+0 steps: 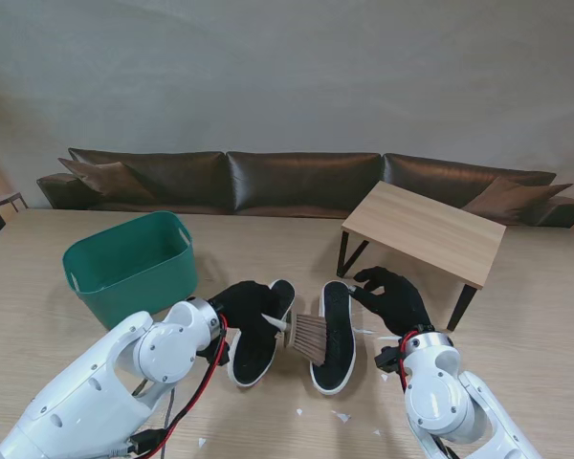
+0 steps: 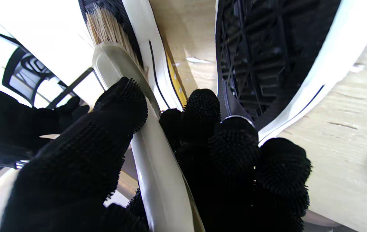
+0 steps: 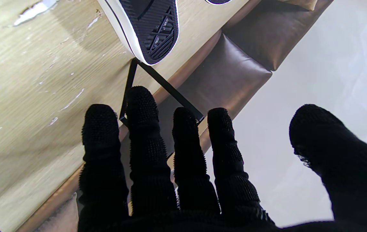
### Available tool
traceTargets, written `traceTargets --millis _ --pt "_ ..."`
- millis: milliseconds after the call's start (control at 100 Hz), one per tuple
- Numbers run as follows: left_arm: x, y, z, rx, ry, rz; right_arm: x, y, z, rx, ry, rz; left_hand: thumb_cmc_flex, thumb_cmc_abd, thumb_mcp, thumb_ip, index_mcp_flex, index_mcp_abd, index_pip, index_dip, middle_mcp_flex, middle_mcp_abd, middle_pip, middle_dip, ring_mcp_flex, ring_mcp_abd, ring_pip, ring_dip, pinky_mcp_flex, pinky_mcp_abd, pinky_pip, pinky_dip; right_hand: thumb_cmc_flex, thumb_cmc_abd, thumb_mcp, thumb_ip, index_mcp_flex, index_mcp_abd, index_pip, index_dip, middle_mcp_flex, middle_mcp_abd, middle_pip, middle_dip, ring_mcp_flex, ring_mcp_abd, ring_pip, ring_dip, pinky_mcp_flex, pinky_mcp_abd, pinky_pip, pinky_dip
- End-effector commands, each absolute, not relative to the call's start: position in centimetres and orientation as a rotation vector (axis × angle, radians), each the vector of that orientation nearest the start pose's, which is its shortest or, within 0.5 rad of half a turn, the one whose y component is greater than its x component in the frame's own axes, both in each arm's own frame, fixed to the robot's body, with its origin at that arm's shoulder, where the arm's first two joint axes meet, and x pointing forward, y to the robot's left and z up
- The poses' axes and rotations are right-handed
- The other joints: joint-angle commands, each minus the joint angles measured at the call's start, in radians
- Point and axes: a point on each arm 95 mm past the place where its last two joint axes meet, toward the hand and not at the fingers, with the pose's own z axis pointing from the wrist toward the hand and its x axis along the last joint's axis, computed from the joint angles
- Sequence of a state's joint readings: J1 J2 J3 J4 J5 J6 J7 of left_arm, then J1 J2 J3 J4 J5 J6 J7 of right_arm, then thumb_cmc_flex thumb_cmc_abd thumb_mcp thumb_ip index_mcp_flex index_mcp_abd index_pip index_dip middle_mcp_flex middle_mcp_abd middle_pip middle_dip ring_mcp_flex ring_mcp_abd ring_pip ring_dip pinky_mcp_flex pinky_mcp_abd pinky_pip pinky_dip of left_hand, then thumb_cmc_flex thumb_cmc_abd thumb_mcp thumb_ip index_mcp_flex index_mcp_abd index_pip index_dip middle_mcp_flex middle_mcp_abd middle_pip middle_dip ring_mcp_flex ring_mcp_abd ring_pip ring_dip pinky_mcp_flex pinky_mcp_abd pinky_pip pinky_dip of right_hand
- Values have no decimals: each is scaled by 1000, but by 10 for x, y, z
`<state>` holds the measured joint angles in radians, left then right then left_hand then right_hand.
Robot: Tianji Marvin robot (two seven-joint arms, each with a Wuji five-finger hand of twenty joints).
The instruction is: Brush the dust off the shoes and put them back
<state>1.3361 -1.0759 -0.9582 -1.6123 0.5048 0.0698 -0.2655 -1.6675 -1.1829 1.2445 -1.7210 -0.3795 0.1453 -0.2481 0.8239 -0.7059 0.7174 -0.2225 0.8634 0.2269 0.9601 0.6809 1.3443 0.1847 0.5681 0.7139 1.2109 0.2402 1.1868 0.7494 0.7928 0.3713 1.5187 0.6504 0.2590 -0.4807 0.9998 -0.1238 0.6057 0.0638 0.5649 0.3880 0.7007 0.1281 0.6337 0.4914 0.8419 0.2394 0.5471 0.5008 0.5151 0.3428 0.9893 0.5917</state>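
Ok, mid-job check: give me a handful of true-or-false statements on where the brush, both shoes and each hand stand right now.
1. The left hand is shut on the brush. True.
2. Both shoes lie sole-up on the table. True: the left shoe and right shoe show black treaded soles.
3. The right hand grips the right shoe firmly. False: its fingers are spread open beside the shoe, closed on nothing.
4. One shoe sits inside the green bin. False: both lie on the table, right of the bin.
5. The brush bristles are at the left shoe. False: they are at the right shoe's edge.
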Motion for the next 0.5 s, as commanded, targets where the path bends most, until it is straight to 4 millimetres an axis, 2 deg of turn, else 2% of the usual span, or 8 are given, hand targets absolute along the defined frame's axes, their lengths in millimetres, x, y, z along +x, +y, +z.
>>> traceTargets --millis 0,260,490 --pt "413 -83 -302 -1608 1778 -1705 379 11 -312 -2420 -1063 -2428 84 49 38 28 23 -32 54 27 37 -5 -6 -9 52 -9 -11 0 -17 -1 26 10 -43 21 11 26 26 3 5 -11 13 14 -1 -14 15 11 10 -3 -206 21 -1 3" --pt "400 -79 -295 -1575 1883 -1724 379 11 -313 -2428 -1060 -2420 83 55 29 34 17 -40 56 28 36 -8 -16 -4 52 -11 -24 10 -30 -11 26 20 -42 21 12 26 27 3 5 -11 12 15 -1 -14 14 10 10 -3 -207 22 -1 3" --pt "395 -82 -282 -1522 1900 -1777 379 11 -313 -2428 -1063 -2417 83 56 28 35 15 -41 56 26 35 -8 -20 -1 52 -11 -26 15 -32 -12 25 23 -43 22 11 26 27 4 5 -11 12 14 -1 -14 14 10 10 -3 -205 22 0 4"
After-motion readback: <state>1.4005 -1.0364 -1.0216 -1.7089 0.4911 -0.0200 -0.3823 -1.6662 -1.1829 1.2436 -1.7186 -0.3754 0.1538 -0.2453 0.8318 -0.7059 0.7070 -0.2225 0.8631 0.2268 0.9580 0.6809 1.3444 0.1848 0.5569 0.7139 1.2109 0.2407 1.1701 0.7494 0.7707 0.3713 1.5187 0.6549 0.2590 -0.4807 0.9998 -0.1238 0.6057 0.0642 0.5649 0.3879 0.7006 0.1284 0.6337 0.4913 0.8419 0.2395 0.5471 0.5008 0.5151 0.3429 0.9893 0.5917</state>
